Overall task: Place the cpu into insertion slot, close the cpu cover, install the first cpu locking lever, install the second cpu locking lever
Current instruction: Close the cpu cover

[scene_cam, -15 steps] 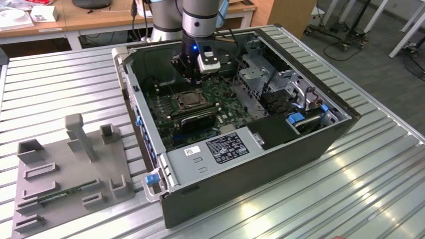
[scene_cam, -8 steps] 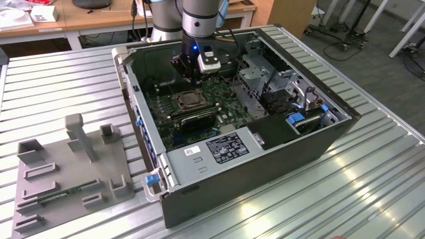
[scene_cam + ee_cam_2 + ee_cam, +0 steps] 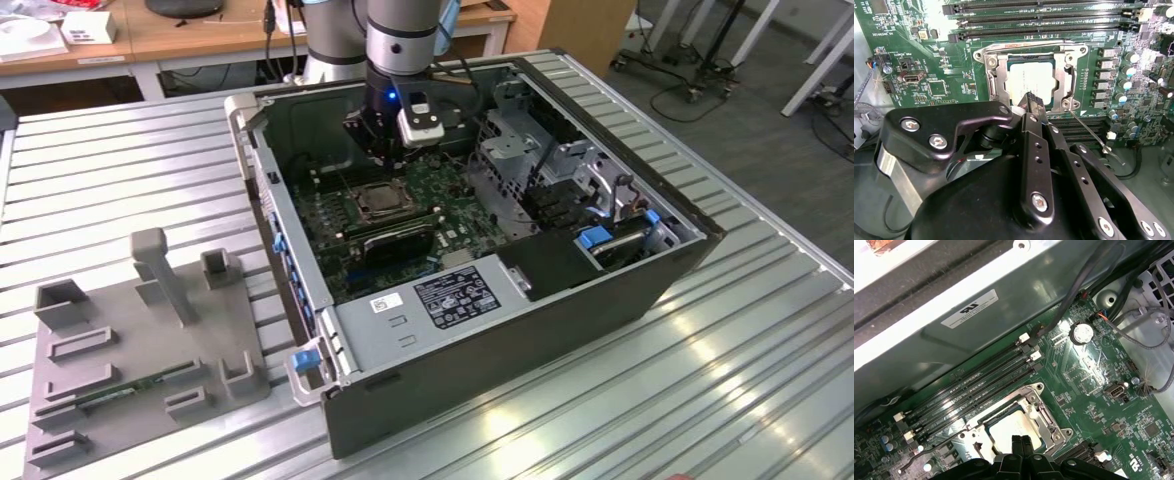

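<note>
The cpu (image 3: 1029, 82) lies flat in the insertion slot (image 3: 380, 203), its pale metal face showing through the cut-out of the cpu cover (image 3: 995, 75). The cover lies down over the chip's edges. One thin locking lever (image 3: 1089, 130) stands out at an angle from the socket corner, unlatched; in the first wrist view this lever (image 3: 934, 450) runs away from the cover (image 3: 1040, 414). Another lever (image 3: 1029, 46) lies along the socket's far edge. My gripper (image 3: 1033, 99) is shut with nothing in it, its tips (image 3: 1021, 441) just above the chip's (image 3: 1009, 432) near edge.
Long black memory slots (image 3: 1039, 10) flank the socket on the green motherboard (image 3: 939, 65). The open computer case (image 3: 441, 300) walls in the board, with a drive cage (image 3: 514, 150) and cables on the exterior view's right. A grey fixture block (image 3: 134, 340) stands on the metal table.
</note>
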